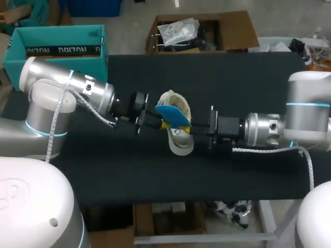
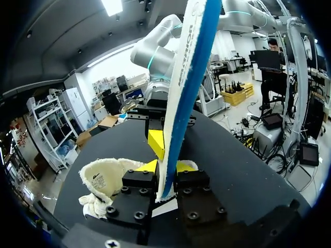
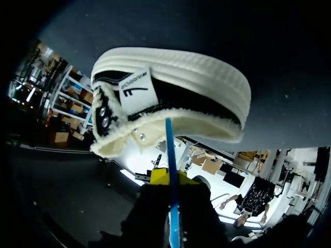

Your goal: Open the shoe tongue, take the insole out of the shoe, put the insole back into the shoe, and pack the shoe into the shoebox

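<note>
Insole (image 1: 173,114) is held on edge above the shoe (image 1: 179,143), between the two grippers. The left gripper (image 1: 160,120) is closing on one end, with its fingers on either side of the insole, as seen in the left wrist view. The right gripper (image 1: 192,124) meets the other end. It appears to be pinching that end, though one finger is hidden behind the insole. The shoe lies on the table (image 1: 243,170), opening toward the insole. The box (image 1: 57,44) sits at the far left corner, well apart.
</note>
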You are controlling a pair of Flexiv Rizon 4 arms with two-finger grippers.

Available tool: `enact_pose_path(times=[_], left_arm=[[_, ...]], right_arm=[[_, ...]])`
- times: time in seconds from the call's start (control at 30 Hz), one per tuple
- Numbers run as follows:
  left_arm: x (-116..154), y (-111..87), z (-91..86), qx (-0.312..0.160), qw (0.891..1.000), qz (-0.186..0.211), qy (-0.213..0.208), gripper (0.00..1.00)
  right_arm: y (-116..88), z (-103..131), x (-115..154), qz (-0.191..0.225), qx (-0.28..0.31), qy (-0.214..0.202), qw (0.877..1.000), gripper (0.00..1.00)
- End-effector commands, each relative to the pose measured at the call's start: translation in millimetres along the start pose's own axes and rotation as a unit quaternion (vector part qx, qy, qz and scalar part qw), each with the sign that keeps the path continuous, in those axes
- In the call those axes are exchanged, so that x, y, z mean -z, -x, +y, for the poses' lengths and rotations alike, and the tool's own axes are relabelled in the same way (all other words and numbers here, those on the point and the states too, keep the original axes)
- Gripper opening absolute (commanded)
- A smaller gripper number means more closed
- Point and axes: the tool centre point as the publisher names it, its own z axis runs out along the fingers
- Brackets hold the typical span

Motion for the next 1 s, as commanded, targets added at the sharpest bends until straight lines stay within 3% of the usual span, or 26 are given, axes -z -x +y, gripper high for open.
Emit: enact_pose_path(times=[0.03, 0.17, 0.23, 0.33, 0.43, 0.67, 1.0], left_arm=[[-4.4, 1.7, 1.4, -0.006, 1.0, 0.0, 0.001, 0.0], [-6.5, -3.2, 2.0, -0.022, 1.0, 0.002, 0.009, 0.0], [-6.5, -4.6, 2.3, -0.028, 1.0, 0.002, 0.01, 0.0], [-5.8, -5.6, 3.5, -0.035, 0.999, 0.001, 0.013, 0.0], [-5.4, -6.7, 3.7, -0.042, 0.999, -0.002, 0.019, 0.0], [-12.2, -4.2, -0.9, -0.075, 0.995, -0.01, 0.059, 0.0], [-27.5, 7.1, -3.3, -0.099, 0.992, -0.002, 0.083, 0.0]], right_arm=[[-0.6, 3.7, 0.8, 0.0, 0.0, -0.005, 1.0, 0.0], [-1.6, 0.3, 2.3, -0.004, 0.0, -0.002, 1.0, 0.0], [-2.5, -2.1, 2.6, -0.008, -0.001, 0.003, 1.0, 0.25], [-3.1, -5.3, 3.4, -0.011, -0.001, 0.007, 1.0, 0.4], [-2.7, -7.6, 4.1, -0.013, -0.002, 0.014, 1.0, 0.42], [1.8, -9.1, 8.4, 0.0, -0.017, 0.041, 0.999, 0.4], [5.1, -3.9, 9.0, 0.021, -0.029, 0.065, 0.997, 0.35]])
